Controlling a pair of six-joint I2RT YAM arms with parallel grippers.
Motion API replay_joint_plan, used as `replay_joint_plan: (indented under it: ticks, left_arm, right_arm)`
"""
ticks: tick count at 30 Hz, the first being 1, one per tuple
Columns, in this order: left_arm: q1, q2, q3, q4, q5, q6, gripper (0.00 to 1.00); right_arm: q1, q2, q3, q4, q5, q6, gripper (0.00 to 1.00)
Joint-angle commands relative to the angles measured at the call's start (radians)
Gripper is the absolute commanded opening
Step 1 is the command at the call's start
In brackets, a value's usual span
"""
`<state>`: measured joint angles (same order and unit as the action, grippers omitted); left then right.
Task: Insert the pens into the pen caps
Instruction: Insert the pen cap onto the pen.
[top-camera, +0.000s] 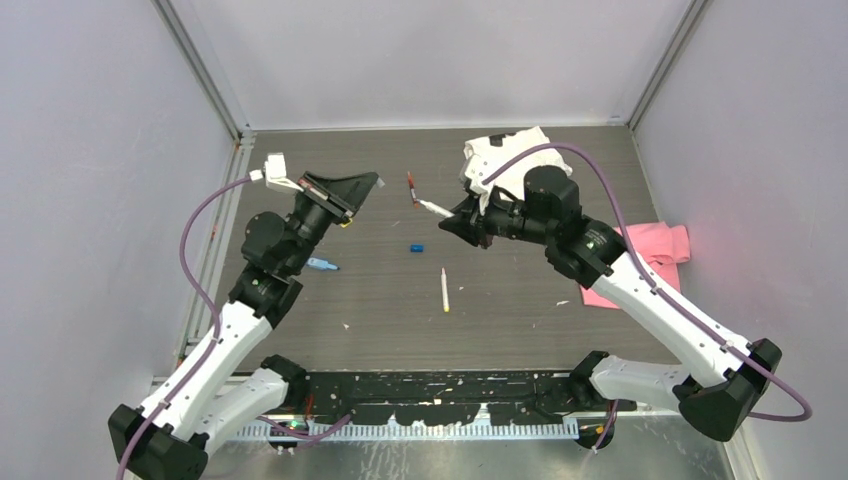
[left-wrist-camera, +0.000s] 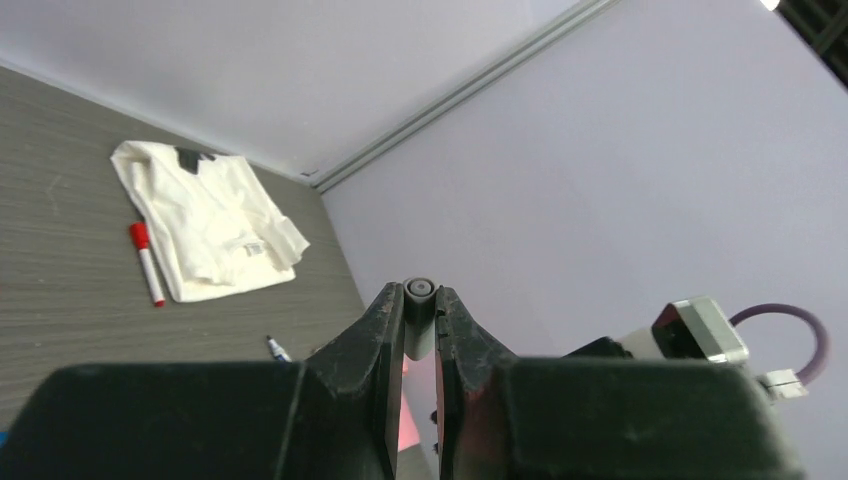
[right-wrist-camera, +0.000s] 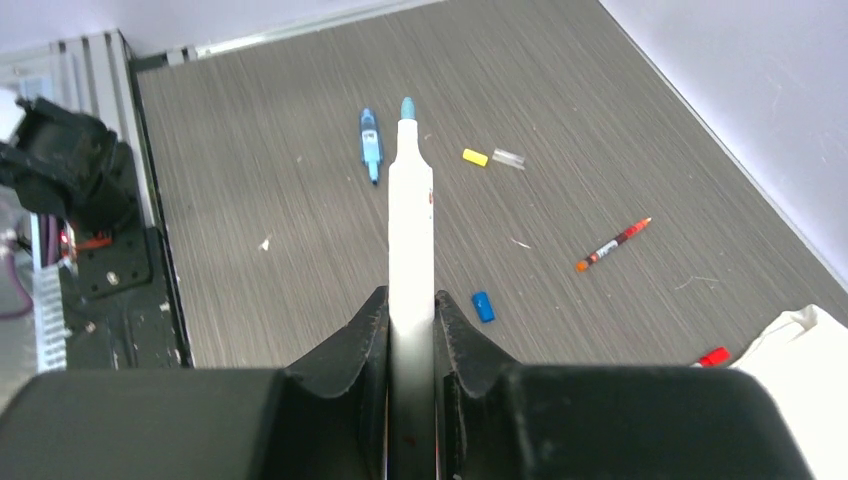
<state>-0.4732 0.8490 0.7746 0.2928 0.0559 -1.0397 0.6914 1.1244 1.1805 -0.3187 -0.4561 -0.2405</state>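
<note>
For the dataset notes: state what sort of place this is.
Probably a robot test cell: plain lilac walls on metal framing enclose a grey table, two robot arms are bolted at its near edge, and pens and caps lie scattered.

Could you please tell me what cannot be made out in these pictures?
Top view: what the left gripper holds, hidden by its own body.
Left wrist view: most of the grey cap, covered by the fingers.
Right wrist view: the rear of the pen, buried in the right gripper; the white cloth, cut by the edge.
</note>
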Motion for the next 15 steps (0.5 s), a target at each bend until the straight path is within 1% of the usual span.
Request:
replay_joint_plan:
  ticks: [1,7,9,15]
  left_arm:
    - [-0.016,-0.031,0.021,0.106,-0.014,-0.079,0.01]
    - [-0.063,-0.041,0.029,0.101,-0.049,-0.085,0.01]
    - [-0.084,-0.037,0.032,0.101,-0.084,-0.078,0.01]
    - [-0.129,-0.026,0.043,0.101,-0.110,-0.051,0.01]
  right_arm:
    - [0.054,-0.031,-0.023,0.166,0.156,0.162,0.01]
    - [0.102,-0.032,-0.039,0.240,0.197,0.238,0.01]
    - [0.111,-0.027,-0.041,0.257,0.203,0.264,0.01]
    - [0.128,-0.007,-0.039,0.289,0.223,0.280,0.01]
